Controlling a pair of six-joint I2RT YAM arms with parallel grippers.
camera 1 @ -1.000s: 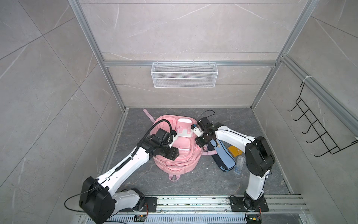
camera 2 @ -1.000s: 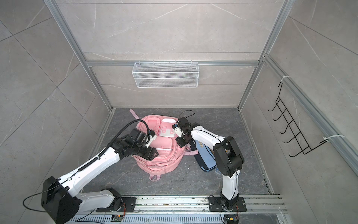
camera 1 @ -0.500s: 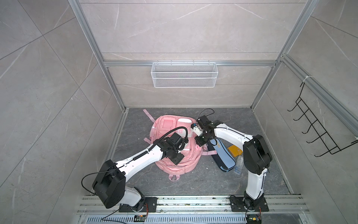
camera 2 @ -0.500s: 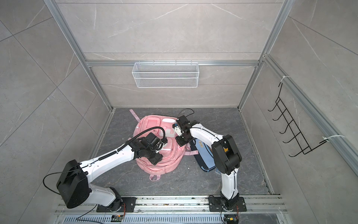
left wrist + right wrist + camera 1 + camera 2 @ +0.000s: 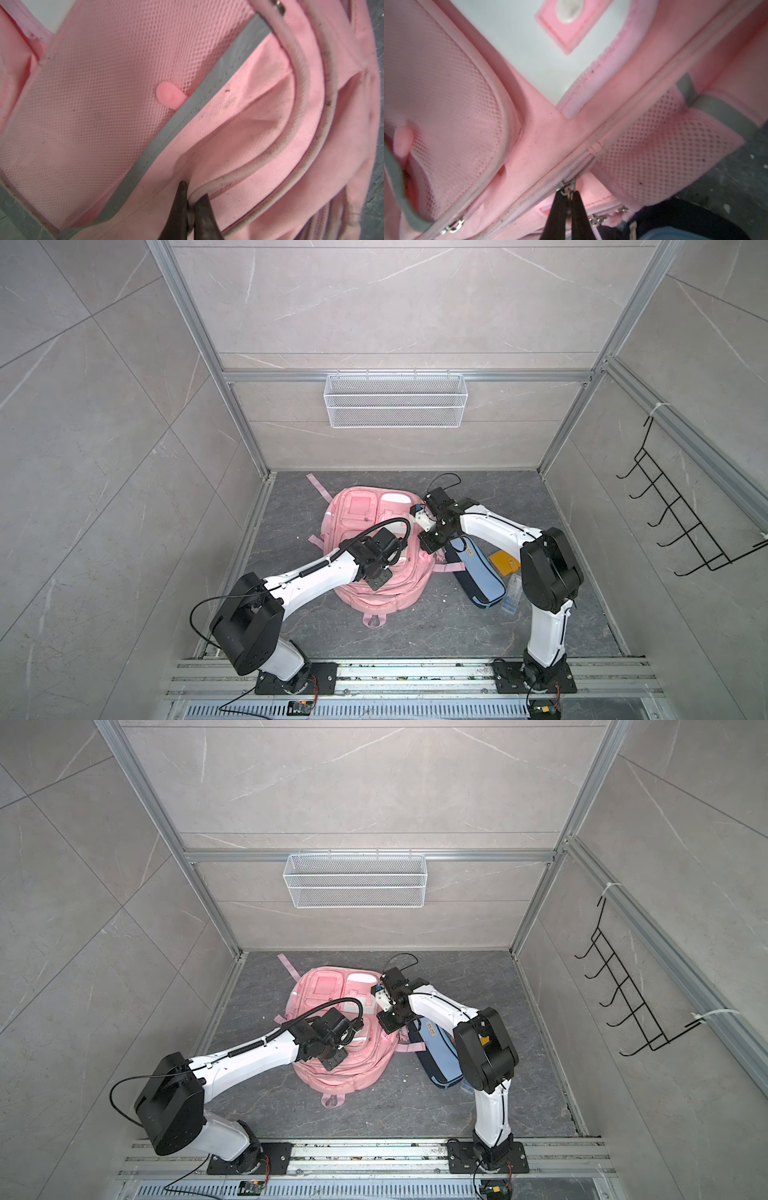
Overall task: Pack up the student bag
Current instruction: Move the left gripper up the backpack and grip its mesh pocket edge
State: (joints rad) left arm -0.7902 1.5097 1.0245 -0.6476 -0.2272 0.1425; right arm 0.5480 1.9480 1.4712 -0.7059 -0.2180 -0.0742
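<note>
The student bag (image 5: 357, 510) (image 5: 324, 986), pink with white reflective strips, lies flat on the grey floor in both top views. My left gripper (image 5: 192, 194) is over the bag's lower middle (image 5: 390, 562). It is shut on a pale piped edge (image 5: 228, 178) of the fabric beside a mesh pocket (image 5: 93, 93). My right gripper (image 5: 568, 194) is at the bag's right side (image 5: 428, 537). It is shut on a metal zipper pull (image 5: 566, 188) of the bag. The inside of the bag is hidden.
A light-blue and navy pencil case (image 5: 478, 572) lies just right of the bag, partly under the right arm. An orange flat item (image 5: 503, 564) and a clear plastic piece (image 5: 510, 593) lie beside it. A wire basket (image 5: 395, 406) and a black hook rack (image 5: 681, 522) hang on the walls.
The left arm turned and came lower over the bag's lower middle, and its gripper closed on the bag's piped edge. The right gripper kept its hold and place.
</note>
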